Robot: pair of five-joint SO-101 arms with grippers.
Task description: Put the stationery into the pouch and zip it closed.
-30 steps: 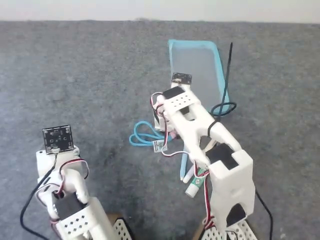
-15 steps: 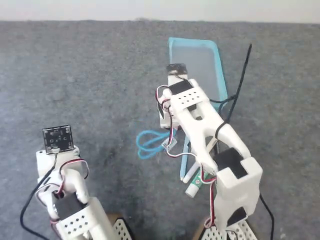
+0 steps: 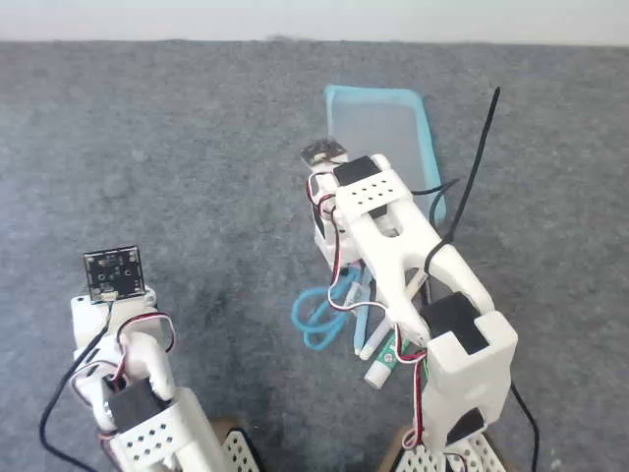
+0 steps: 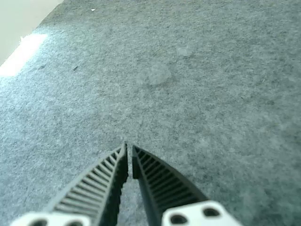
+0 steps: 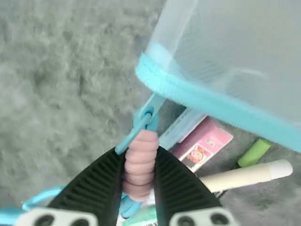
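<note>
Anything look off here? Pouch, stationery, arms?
Yes. The right hand is shut on the pink zipper pull of the pouch, yet the pink eraser and white pen lie outside it on the mat.

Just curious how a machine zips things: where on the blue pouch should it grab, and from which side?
The pink ribbed pull at the corner of the pouch: it sticks out clear of the fabric and is narrow. Come from off that corner, as the right pincer grips it.

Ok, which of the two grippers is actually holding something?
The right gripper: it is shut on the pink ribbed pull beside the blue pouch. The left gripper is shut on nothing, over the grey carpet.
</note>
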